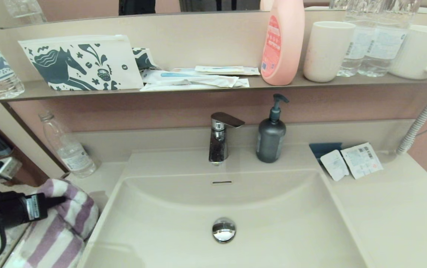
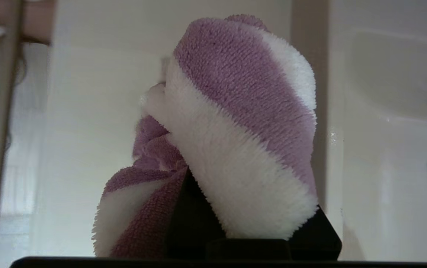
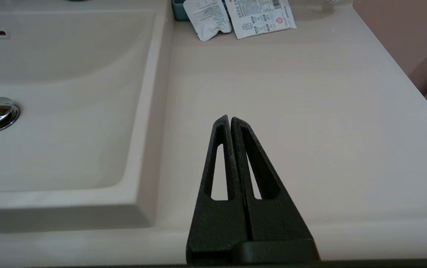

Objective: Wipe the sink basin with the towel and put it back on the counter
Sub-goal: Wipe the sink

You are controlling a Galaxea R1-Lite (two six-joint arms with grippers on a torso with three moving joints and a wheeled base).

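Observation:
The purple and white striped towel is bunched up at the near left, over the counter strip beside the sink basin's left rim. My left gripper is shut on the towel, which bulges out between the black fingers and hides their tips. The beige basin shows its chrome drain plug and overflow slot. My right gripper is shut on nothing and hovers over the counter to the right of the basin; the head view does not show it.
A chrome faucet and a dark soap pump stand behind the basin. A clear bottle stands at the back left of the counter. Sachets lie at the back right. The shelf above holds a horse-print pouch, a pink bottle and cups.

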